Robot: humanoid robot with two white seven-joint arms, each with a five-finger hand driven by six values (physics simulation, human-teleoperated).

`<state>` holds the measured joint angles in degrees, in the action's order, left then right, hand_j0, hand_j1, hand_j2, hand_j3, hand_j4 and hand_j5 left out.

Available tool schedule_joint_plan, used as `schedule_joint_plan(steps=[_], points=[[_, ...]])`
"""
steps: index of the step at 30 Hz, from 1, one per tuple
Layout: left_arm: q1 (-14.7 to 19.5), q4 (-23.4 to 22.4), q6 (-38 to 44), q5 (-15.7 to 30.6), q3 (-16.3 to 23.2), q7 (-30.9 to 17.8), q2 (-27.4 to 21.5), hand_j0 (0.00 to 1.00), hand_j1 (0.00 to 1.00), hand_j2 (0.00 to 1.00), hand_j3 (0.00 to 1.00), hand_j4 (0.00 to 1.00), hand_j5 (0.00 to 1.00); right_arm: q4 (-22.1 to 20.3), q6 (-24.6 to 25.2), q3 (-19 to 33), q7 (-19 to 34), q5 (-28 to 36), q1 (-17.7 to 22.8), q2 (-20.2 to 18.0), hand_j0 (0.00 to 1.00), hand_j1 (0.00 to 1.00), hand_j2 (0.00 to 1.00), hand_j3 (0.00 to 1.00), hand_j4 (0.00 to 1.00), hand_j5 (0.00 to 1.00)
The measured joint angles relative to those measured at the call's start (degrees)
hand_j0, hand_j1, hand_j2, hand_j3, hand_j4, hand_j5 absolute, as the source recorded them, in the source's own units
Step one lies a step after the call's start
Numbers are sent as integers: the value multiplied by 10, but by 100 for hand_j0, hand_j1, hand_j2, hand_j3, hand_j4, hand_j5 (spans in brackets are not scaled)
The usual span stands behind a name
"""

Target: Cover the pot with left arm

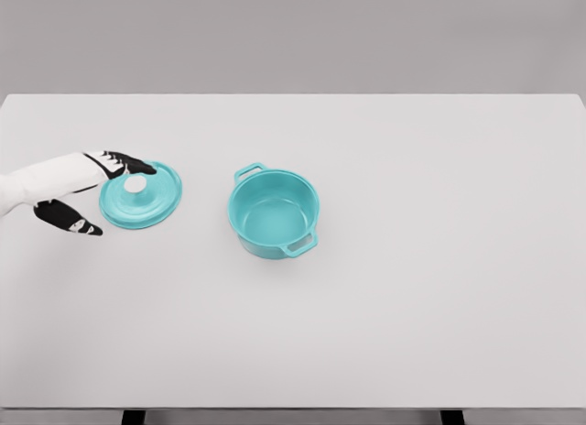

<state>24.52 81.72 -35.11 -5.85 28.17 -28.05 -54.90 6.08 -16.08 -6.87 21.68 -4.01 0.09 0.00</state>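
Teal pot [274, 214] upright and uncovered near the middle of the white bench [412, 288], two loop handles at its rim, one toward the far left, one toward the near right. Left of it, apart with a strip of bare bench between, teal lid [140, 195] lying flat, pale knob [135, 183] facing up. Left hand [90, 191] in from the left edge, spread wide about the lid's left side: upper dark fingers [128, 161] reaching over the lid's far rim close to the knob, lower dark digit [67, 218] lying off the lid's near-left edge. Released, nothing grasped; contact with the lid's rim impossible to judge from this view. Broad open surface to the right of the pot and toward the near edge. Far edge of the bench well behind both pieces, against a plain grey wall [293, 40].
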Motion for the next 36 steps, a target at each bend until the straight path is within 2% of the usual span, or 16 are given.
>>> schedule_joint_plan(steps=[2, 3, 4, 6, 8, 10, 14, 19, 20, 23, 33, 35, 36], points=[[44, -10, 0, 1, 6, 0, 2, 100, 100, 100, 100, 100, 100, 2, 0, 1, 0, 0, 4, 0, 100, 100, 100, 100, 100, 100], [54, -18, 0, 1, 10, 0, 4, 100, 100, 100, 100, 100, 100, 2, 0, 1, 0, 0, 4, 0, 100, 100, 100, 100, 100, 100], [76, -26, 1, 1, 24, 0, 7, 100, 100, 100, 100, 100, 100, 2, 0, 1, 0, 0, 4, 0, 100, 100, 100, 100, 100, 100], [87, -42, 0, -3, 50, 0, 10, 100, 100, 100, 100, 100, 100, 3, 0, 1, 0, 0, 4, 0, 100, 100, 100, 100, 100, 100], [128, -67, 1, -9, 73, 0, 17, 100, 100, 100, 100, 100, 100, 3, 0, 2, 0, 0, 4, 0, 100, 100, 100, 100, 100, 100], [152, -99, 1, -26, 101, 0, 41, 100, 100, 100, 100, 100, 100, 3, 0, 2, 0, 0, 4, 0, 100, 100, 100, 100, 100, 100], [169, -149, 0, -52, 129, -35, 78, 100, 100, 100, 100, 100, 100, 3, 0, 2, 0, 0, 4, 0, 100, 100, 100, 100, 100, 100], [192, -194, 0, -64, 137, -59, 101, 100, 100, 100, 100, 100, 100, 3, 0, 2, 0, 0, 4, 0, 100, 100, 100, 100, 100, 100], [195, -206, 0, -71, 138, -61, 109, 95, 95, 95, 95, 95, 95, 3, 0, 2, 0, 0, 4, 0, 100, 100, 100, 100, 100, 100], [202, -234, 0, -86, 139, -64, 129, 95, 95, 95, 95, 95, 95, 3, 0, 2, 0, 0, 4, 0, 100, 100, 100, 100, 100, 100], [209, -251, 0, -93, 139, -62, 140, 95, 95, 95, 95, 95, 95, 3, 0, 2, 0, 0, 4, 0, 100, 100, 100, 100, 100, 100], [209, -254, 0, -94, 139, -62, 141, 94, 94, 94, 94, 94, 94, 3, 0, 2, 0, 0, 4, 0, 100, 100, 100, 100, 100, 100], [209, -256, 0, -95, 140, -62, 141, 90, 90, 90, 90, 90, 90, 3, 0, 2, 0, 0, 4, 0, 100, 100, 100, 100, 100, 100]])
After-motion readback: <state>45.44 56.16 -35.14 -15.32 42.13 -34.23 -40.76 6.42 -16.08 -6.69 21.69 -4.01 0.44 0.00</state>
